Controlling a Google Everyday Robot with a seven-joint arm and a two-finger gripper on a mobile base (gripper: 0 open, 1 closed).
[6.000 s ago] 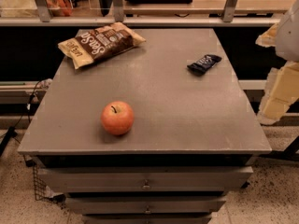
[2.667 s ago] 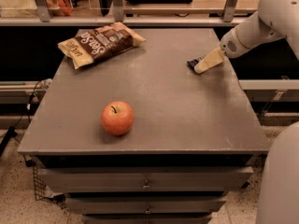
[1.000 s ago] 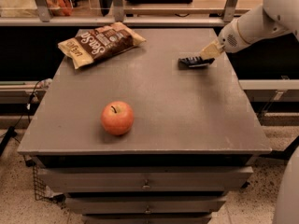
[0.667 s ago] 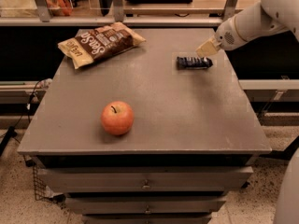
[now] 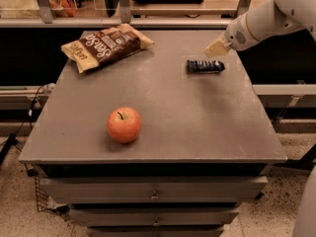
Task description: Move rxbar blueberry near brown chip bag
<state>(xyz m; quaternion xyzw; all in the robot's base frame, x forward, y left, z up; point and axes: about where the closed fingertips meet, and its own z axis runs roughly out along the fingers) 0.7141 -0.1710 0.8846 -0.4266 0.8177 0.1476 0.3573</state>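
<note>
The rxbar blueberry, a small flat dark navy wrapper, lies on the grey table at the right rear. The brown chip bag, dark brown with tan-yellow ends and white script, lies flat at the table's far left corner. My gripper hangs just above and behind the bar's right end, on a white arm coming in from the upper right. It holds nothing. The bar and the bag are well apart.
A red-orange apple stands on the table front left of centre. The table has drawers below its front edge. A shelf rail with metal posts runs behind the table. The robot's white body shows at the right edge.
The bar has slid left and turned level from its first slanted spot near the right edge. My gripper has come down near it and now hangs just above its right end.
</note>
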